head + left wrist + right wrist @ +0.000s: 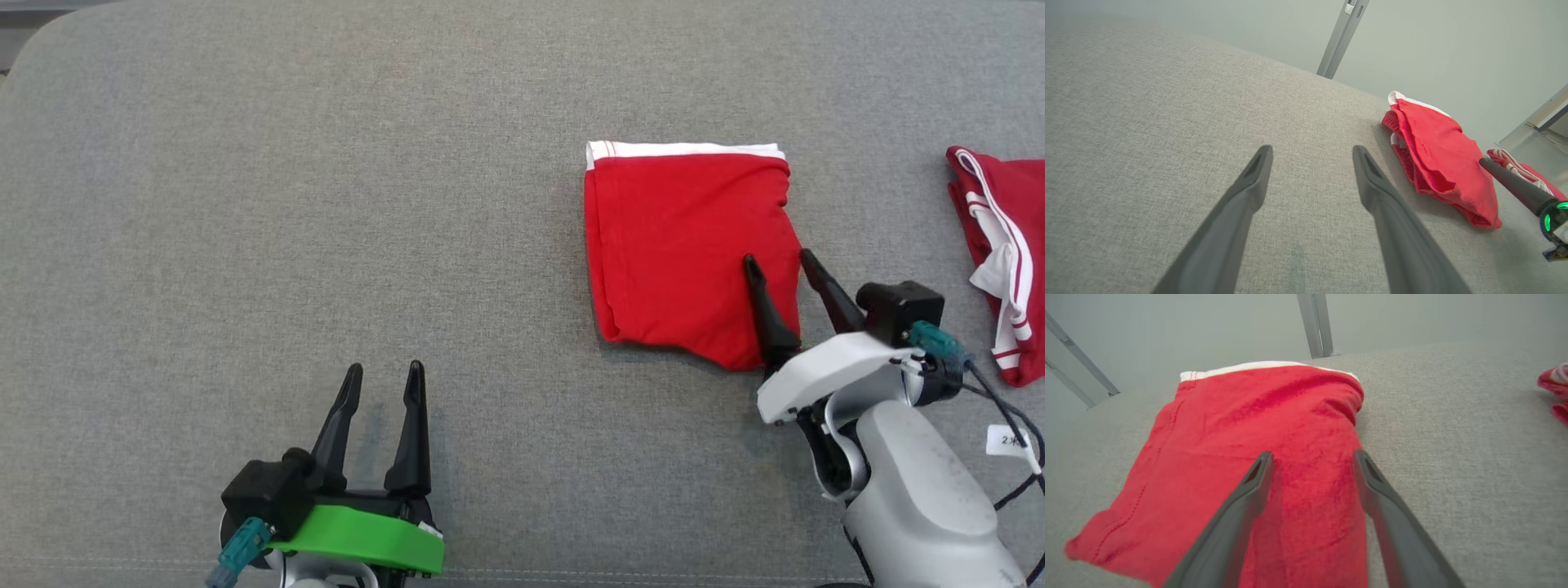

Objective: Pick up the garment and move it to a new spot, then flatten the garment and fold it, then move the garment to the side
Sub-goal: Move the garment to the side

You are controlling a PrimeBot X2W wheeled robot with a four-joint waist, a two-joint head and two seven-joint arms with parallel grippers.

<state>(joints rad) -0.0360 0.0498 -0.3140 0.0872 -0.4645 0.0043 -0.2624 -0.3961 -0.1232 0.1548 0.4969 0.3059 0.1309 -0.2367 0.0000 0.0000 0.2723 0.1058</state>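
The garment (678, 237) is a bright red folded piece with a white band along its far edge, lying flat on the grey surface (245, 204) right of centre. It also appears as the garment (1257, 449) in the right wrist view and the garment (1437, 155) in the left wrist view. My right gripper (775, 260) hovers open over the garment's near right corner, with one finger above the cloth and the other near its edge, holding nothing. My left gripper (384, 371) rests open at the lower left, well clear of the cloth.
A second red garment with white stripes (1000, 253) lies folded at the far right edge. The grey fabric surface stretches wide and bare to the left. Metal legs (1341, 36) stand beyond the far edge.
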